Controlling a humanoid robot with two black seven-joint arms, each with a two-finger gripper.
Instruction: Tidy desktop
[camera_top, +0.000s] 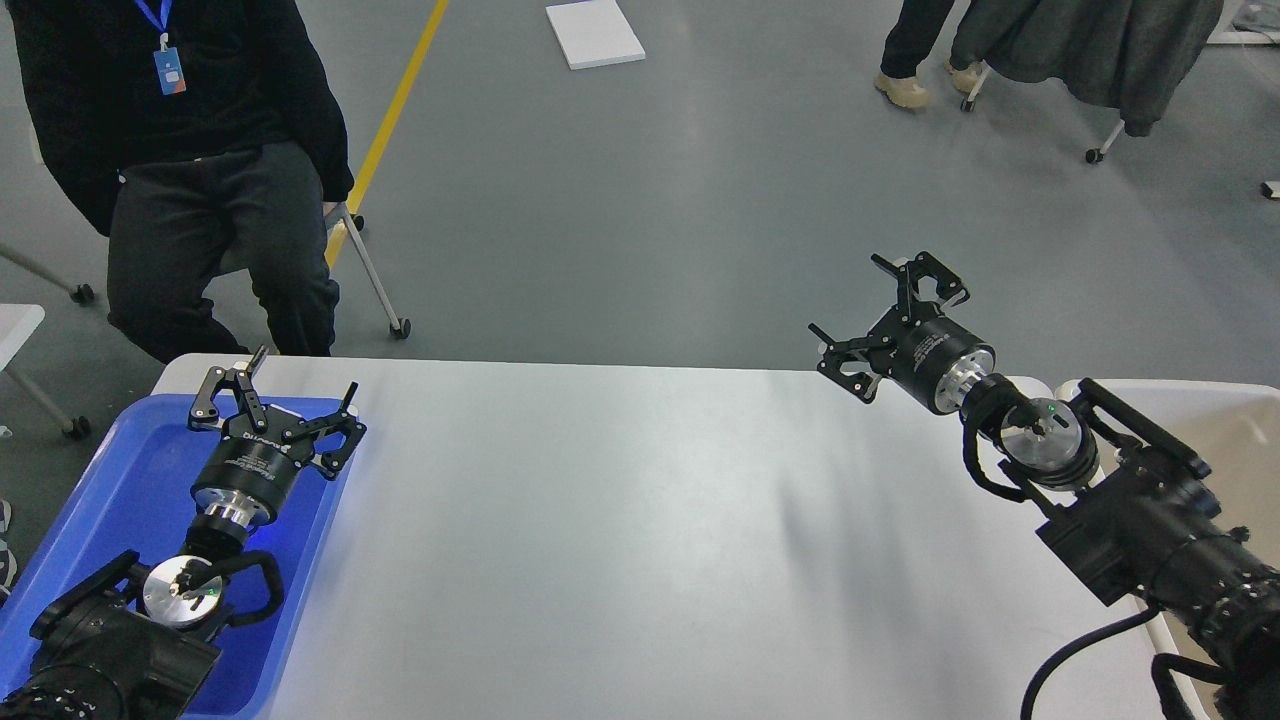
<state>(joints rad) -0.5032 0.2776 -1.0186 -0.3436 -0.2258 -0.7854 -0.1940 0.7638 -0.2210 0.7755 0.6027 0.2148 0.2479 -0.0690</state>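
The desktop (620, 540) is a wide light grey-white tabletop with rounded corners, and its surface is bare. My left gripper (275, 385) is open and empty, held over the far end of the blue tray (120, 500) at the table's left edge. My right gripper (885, 315) is open and empty, raised above the table's far right edge, its fingers pointing up and to the left.
A beige rimmed bin (1225, 420) stands against the table's right side, partly hidden by my right arm. A person in black (200, 170) sits beyond the far left corner. Chairs and another person's legs (905, 60) are on the floor behind.
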